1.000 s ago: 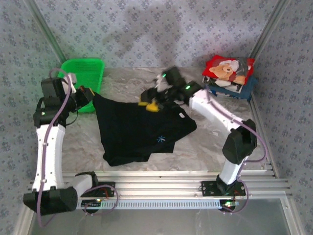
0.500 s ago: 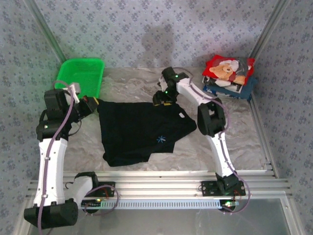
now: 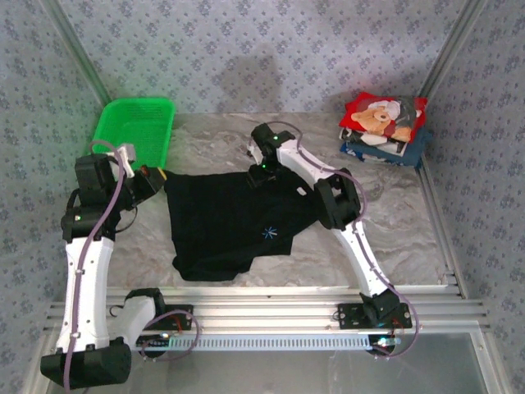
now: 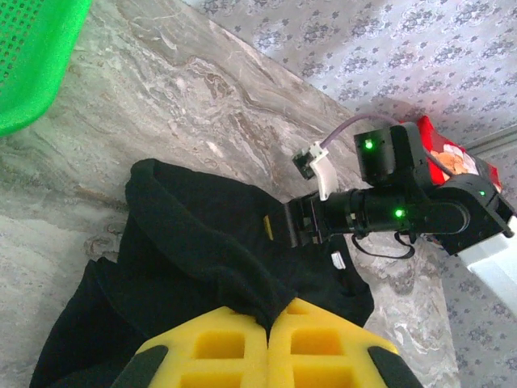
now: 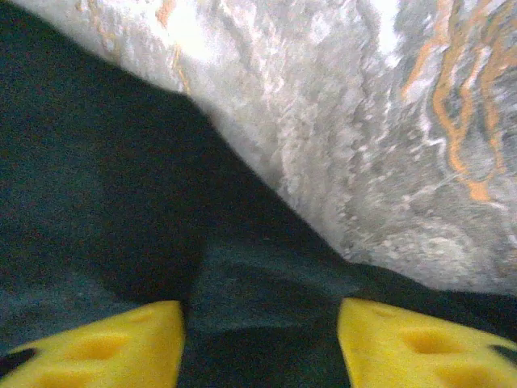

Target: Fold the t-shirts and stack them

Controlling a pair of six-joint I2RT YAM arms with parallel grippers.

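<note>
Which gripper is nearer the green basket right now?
Left. The left gripper is beside the green basket's near right corner, pinching the black t-shirt; the right gripper is farther right, at the shirt's far edge.

The table [image 3: 402, 238] is covered with a grey-white marble pattern, in which orange-brown veins [image 5: 480, 191] are seen from close. It is enclosed on three sides by walls [image 3: 271, 57] printed with small grey-blue flowers. Metal posts [image 3: 447, 43] are set in the back corners, and aluminium rails [image 3: 271, 297] are laid along the near edge.
</note>
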